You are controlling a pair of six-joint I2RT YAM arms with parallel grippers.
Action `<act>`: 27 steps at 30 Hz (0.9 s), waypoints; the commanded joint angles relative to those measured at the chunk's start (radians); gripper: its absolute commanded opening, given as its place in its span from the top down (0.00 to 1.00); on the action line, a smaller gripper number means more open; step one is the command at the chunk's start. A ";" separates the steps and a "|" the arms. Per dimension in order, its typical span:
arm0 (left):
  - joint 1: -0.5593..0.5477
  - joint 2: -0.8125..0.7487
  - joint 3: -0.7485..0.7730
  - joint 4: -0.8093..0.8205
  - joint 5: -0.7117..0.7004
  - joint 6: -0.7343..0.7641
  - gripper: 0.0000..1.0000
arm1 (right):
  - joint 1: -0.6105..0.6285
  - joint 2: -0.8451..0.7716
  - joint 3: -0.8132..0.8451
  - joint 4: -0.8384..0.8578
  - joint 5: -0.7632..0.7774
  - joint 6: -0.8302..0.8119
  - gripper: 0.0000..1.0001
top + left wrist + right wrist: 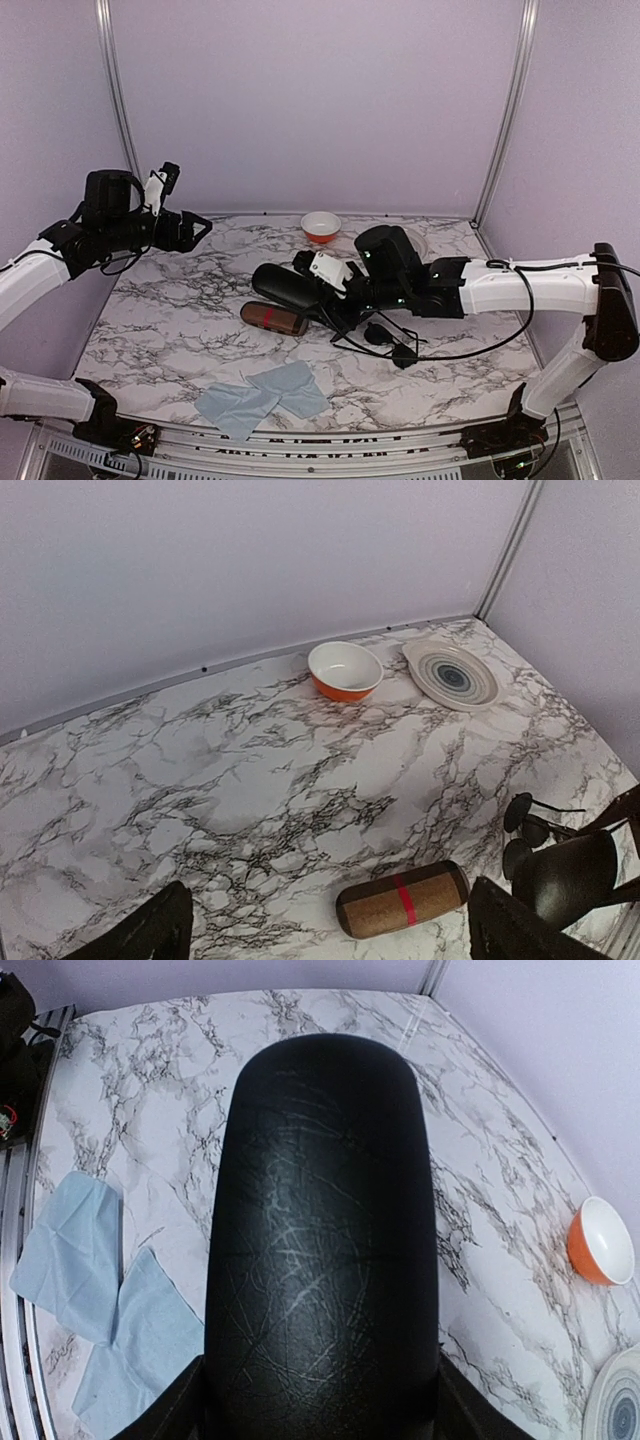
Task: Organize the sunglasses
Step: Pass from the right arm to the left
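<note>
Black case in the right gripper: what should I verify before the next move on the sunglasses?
1. Right gripper shut on the black case, a finger on each side: ok.
2. Black case opened to take the glasses: cannot tell, no seam shows.
3. Left gripper open, empty, raised at the left: ok.
4. Sunglasses lying free on the table, untouched: ok.
5. Brown case apart from the black case: ok.

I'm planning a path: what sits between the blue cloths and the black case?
The brown case with a red stripe lies between the blue cloths and the black case; the top view shows it.
</note>
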 commanded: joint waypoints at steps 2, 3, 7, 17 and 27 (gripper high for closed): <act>-0.150 0.046 0.109 -0.025 0.027 0.161 0.04 | -0.005 -0.098 -0.059 0.063 -0.069 -0.113 0.45; -0.173 0.051 0.110 -0.024 0.043 0.181 0.03 | -0.005 -0.105 -0.065 0.054 -0.089 -0.122 0.45; -0.239 0.059 0.090 -0.022 0.220 0.237 0.04 | -0.007 -0.105 -0.065 -0.016 -0.189 -0.160 0.45; -0.361 0.032 -0.016 -0.009 0.474 0.276 0.03 | -0.007 -0.086 -0.020 -0.172 -0.424 -0.207 0.46; -0.493 0.057 -0.082 -0.026 0.349 0.326 0.01 | -0.007 -0.055 0.075 -0.321 -0.481 -0.226 0.49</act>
